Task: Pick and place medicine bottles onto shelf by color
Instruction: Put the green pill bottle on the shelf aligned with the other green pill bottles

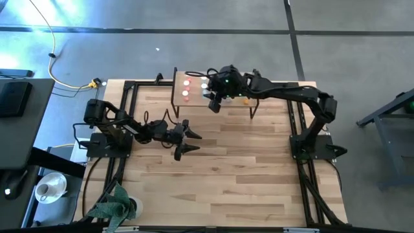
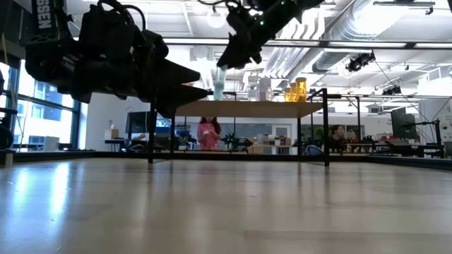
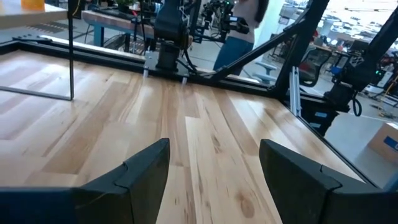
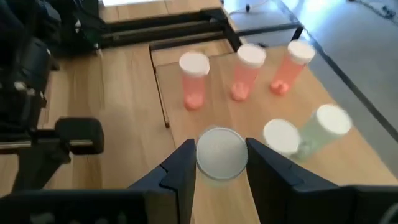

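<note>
The light-wood shelf (image 1: pixel 178 77) stands at the table's far side on thin black legs. My right gripper (image 1: pixel 213 102) is above the shelf's near part, shut on a pale bottle with a white cap (image 4: pixel 221 154). Three red-pink bottles (image 4: pixel 194 81) stand upright in a row on the shelf (image 4: pixel 211 115), and two pale green bottles (image 4: pixel 323 127) stand beside the gripper. Orange bottles (image 2: pixel 296 90) stand toward the shelf's right end. My left gripper (image 1: pixel 193 141) is open and empty over the table's middle left, and it also shows in the left wrist view (image 3: pixel 214 149). My right gripper pinches the pale bottle between its two fingers (image 4: pixel 183 165), at the upper part just under the white cap (image 4: pixel 221 154). The fingers come from above at a slant, pointing left and partly down. The bottle hangs upright below them (image 2: pixel 220 83), its bottom close over the shelf top; whether it touches I cannot tell.
The shelf's black legs (image 2: pixel 326 134) and crossbars stand on the plank table. Black frame rails (image 1: pixel 129 90) run along the table's left and right sides. A potted plant (image 1: pixel 116 207) sits at the near left corner. People show in the room behind the table (image 2: pixel 208 134).
</note>
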Robot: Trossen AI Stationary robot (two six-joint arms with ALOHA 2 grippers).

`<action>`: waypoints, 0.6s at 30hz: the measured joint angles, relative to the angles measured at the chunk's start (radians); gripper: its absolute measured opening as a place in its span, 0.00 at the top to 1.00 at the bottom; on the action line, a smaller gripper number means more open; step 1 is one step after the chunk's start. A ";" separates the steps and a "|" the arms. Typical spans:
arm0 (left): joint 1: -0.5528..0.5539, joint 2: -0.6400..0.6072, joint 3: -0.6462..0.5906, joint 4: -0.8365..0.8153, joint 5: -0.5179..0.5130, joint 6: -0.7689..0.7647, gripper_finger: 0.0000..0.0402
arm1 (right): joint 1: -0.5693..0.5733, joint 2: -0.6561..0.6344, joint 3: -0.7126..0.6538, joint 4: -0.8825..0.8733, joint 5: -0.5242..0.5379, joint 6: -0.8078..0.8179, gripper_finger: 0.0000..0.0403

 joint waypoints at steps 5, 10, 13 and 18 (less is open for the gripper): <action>0.000 0.000 0.000 -0.005 0.000 0.000 0.41 | -0.005 0.035 0.000 0.006 -0.011 0.000 0.72; 0.000 0.000 0.000 -0.009 0.001 0.000 0.41 | -0.005 0.054 -0.001 0.008 -0.013 0.000 0.72; 0.000 0.000 0.000 -0.009 0.001 0.000 0.41 | -0.005 0.059 -0.001 0.001 -0.015 0.000 0.72; 0.000 0.000 0.000 -0.011 0.000 0.000 0.41 | -0.005 0.066 -0.001 -0.001 -0.018 0.000 0.72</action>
